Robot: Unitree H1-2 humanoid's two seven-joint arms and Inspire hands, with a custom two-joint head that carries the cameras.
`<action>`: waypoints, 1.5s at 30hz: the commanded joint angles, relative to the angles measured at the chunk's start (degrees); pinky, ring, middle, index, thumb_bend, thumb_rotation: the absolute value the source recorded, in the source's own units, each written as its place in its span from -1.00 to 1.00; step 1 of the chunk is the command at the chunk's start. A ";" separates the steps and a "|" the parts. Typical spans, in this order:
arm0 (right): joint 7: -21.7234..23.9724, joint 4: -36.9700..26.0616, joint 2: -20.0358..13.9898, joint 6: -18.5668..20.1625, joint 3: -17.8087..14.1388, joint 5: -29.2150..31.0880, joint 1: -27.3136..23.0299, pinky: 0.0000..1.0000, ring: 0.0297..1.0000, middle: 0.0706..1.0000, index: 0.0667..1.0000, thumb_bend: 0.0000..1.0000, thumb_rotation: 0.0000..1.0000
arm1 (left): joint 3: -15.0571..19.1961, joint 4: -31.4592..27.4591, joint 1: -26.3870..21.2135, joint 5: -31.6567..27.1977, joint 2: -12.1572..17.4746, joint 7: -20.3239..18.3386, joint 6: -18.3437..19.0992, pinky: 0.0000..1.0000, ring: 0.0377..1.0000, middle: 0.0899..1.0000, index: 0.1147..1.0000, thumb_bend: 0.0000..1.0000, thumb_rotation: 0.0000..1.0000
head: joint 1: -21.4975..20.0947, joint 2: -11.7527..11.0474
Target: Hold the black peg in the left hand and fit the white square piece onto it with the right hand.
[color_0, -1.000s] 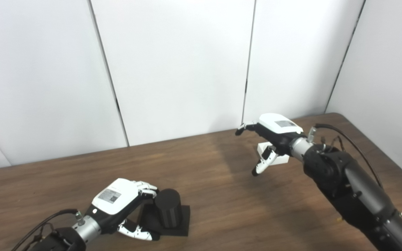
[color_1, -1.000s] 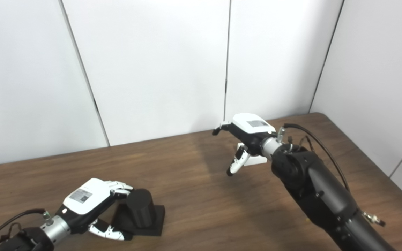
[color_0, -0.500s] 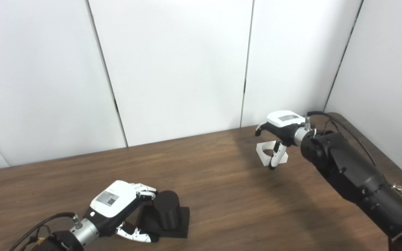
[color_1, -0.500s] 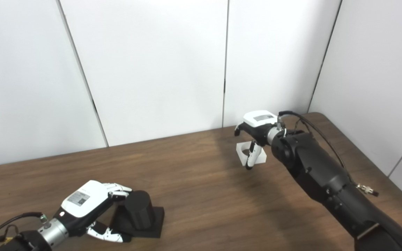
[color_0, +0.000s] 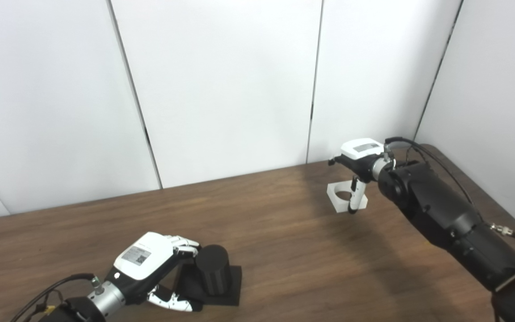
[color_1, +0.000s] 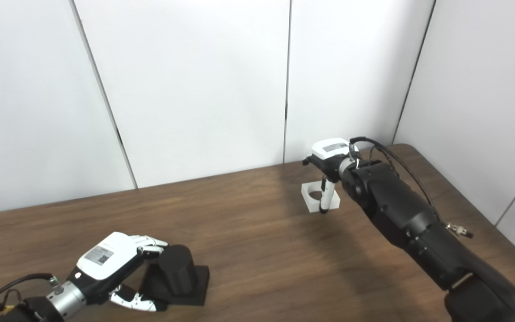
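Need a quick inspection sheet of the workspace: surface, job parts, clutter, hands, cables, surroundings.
Surface: brown wooden table, no marks seen.
Job's things: black peg, an upright cylinder on a square black base, at the near left; white square piece with a round hole, at the far right, apart from the peg.
Clutter: nothing seen.
Hands: left hand curled around the peg's side and base; right hand over the white piece, fingers at it; whether it grips cannot be told.
Cables: a black cable loops above the right forearm; another by the left wrist.
Surroundings: white wall panels with dark seams, behind and to the right.
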 commanded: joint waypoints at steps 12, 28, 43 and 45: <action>-1.70 1.22 -1.07 -0.09 0.42 -0.87 -2.40 0.65 0.75 0.77 0.63 0.91 -0.65 | -3.85 -0.37 4.95 4.75 2.19 -7.61 -1.27 0.41 0.53 0.53 -0.15 0.05 -0.86 | 0.10 0.76; -3.51 7.84 0.01 -0.79 2.38 -0.10 -3.25 0.57 0.74 0.73 0.48 0.78 -0.62 | -3.57 -1.91 5.50 4.51 2.64 -8.63 -0.88 0.39 0.53 0.53 -0.15 0.05 -0.86 | 0.52 1.65; -5.00 11.52 1.31 -0.41 3.49 0.62 -4.01 0.41 0.54 0.39 -0.09 0.06 -0.71 | -2.70 -3.22 6.08 3.71 2.74 -10.15 -0.53 0.42 0.54 0.54 -0.15 0.05 -0.86 | 0.84 2.55; -4.85 11.49 1.24 -0.36 3.54 0.84 -4.08 0.40 0.53 0.38 -0.10 0.05 -0.72 | -2.60 -3.27 6.09 3.82 2.69 -10.19 -0.41 0.39 0.53 0.54 -0.15 0.05 -0.86 | 0.95 2.72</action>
